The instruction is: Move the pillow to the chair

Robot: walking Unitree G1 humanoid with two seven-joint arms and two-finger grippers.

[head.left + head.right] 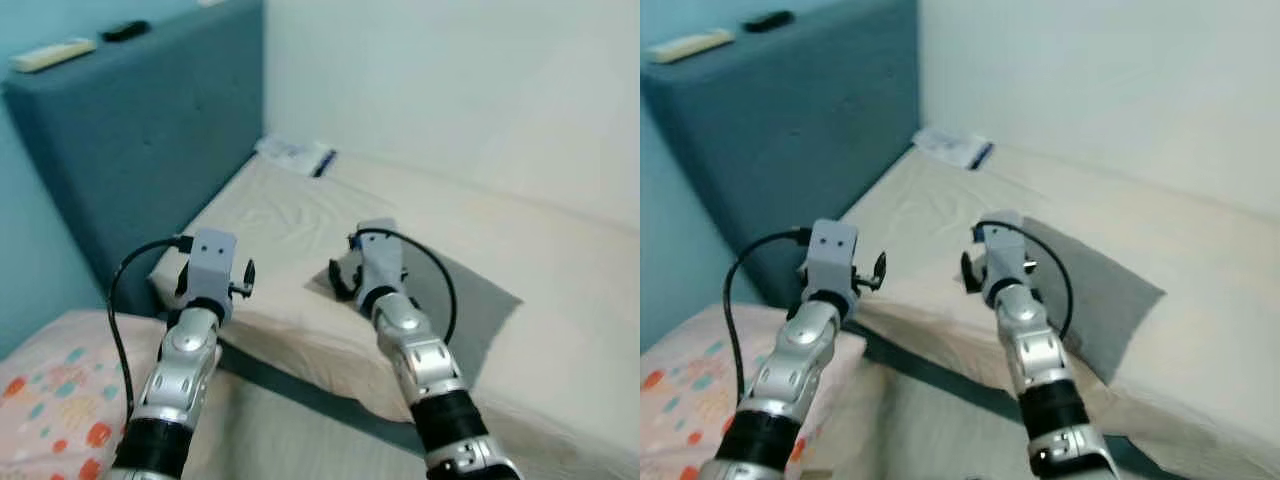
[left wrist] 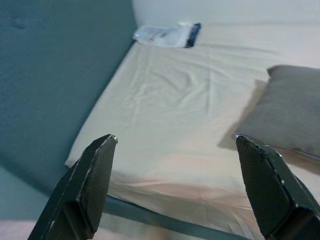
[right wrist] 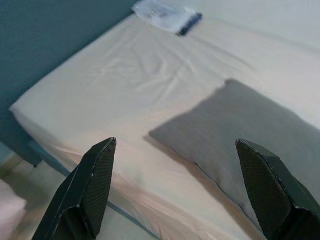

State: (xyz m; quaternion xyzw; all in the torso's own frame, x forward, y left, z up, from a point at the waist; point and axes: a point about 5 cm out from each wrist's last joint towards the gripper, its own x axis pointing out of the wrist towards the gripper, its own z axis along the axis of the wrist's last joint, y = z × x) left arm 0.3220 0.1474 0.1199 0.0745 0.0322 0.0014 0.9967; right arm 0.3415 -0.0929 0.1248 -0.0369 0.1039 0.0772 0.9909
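Grey pillow (image 3: 245,125) flat near mattress (image 1: 290,220) front edge; I hold left gripper (image 2: 175,185) and right gripper (image 3: 175,185) above edge, fingers spread wide.

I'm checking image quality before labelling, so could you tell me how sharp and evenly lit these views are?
Left eye view: soft and slightly hazy, even light, the grey pillow still readable. Left wrist view: the mattress is fairly sharp, near fingertips a little soft. Right wrist view: pillow edges blurred, no glare.

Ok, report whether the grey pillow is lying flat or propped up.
Lying flat. The grey pillow rests spread on the bed sheet, away from the headboard, with neither open gripper touching it.
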